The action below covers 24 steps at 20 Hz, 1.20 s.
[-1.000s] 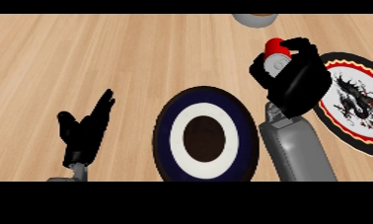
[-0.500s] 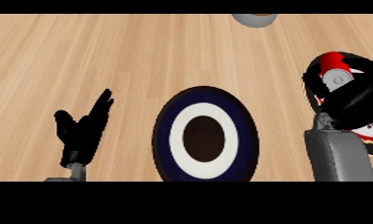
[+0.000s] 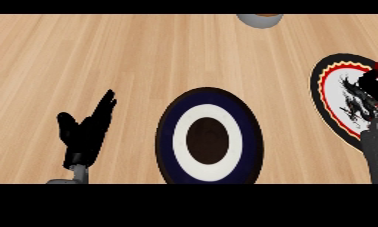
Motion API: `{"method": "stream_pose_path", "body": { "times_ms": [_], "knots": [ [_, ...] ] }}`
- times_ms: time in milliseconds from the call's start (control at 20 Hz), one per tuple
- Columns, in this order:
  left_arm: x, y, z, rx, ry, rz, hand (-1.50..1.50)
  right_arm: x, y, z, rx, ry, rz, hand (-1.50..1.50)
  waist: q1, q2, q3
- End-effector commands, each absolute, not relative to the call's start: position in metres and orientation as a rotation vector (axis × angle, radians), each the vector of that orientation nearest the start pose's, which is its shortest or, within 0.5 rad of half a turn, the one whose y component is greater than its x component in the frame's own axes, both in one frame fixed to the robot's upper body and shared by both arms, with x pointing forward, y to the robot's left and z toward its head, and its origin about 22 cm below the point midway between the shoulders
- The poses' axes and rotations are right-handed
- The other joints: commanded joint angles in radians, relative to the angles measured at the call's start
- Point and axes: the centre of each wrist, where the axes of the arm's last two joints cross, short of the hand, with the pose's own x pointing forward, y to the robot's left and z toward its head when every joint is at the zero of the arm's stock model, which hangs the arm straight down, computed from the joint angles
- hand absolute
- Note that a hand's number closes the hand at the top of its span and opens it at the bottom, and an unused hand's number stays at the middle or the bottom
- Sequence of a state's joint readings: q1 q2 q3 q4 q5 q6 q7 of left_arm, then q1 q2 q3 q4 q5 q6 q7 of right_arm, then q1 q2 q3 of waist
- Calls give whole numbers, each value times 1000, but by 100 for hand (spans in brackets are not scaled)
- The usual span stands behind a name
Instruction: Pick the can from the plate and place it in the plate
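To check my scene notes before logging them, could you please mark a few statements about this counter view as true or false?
1. The left hand is open, fingers up, at the view's lower left. True.
2. A can stands on the dark blue plate. False: no can shows on it.
3. A plate with a red and yellow border lies at the view's right edge. True.
4. The left hand touches the dark blue plate. False: bare counter shows between them.
5. The grey object sits on the dark blue plate. False: it is at the view's top edge, well apart from that plate.
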<state>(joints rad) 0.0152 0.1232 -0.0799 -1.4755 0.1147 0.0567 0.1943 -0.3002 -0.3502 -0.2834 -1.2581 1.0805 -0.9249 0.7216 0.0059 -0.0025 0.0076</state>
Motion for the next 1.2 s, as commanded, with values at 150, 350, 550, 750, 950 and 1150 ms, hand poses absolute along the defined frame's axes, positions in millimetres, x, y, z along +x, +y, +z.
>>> {"method": "stream_pose_path", "body": {
  "times_ms": [150,350,550,750,950,1150],
  "knots": [
    [238,230,-24,3,-1204,-33,0,316,-424,59,-1598,-969,-500,150,11,9,-5],
    [234,240,-31,-12,-1193,-27,0,300,-436,19,-1461,-842,-296,-150,15,12,-4],
    [242,228,-32,-16,-1187,-39,0,308,-450,18,-1389,-952,-323,-150,22,17,-1],
    [231,242,-34,-2,-1208,-30,0,298,-465,17,-1351,-1120,-368,-150,18,12,-1],
    [231,234,-42,-18,-1193,-16,0,299,-457,15,-1389,-1278,-550,-150,4,12,-1],
    [247,233,-26,2,-1213,-8,0,282,-480,17,-1336,-1335,-676,-150,-6,6,-5]
  ]
}}
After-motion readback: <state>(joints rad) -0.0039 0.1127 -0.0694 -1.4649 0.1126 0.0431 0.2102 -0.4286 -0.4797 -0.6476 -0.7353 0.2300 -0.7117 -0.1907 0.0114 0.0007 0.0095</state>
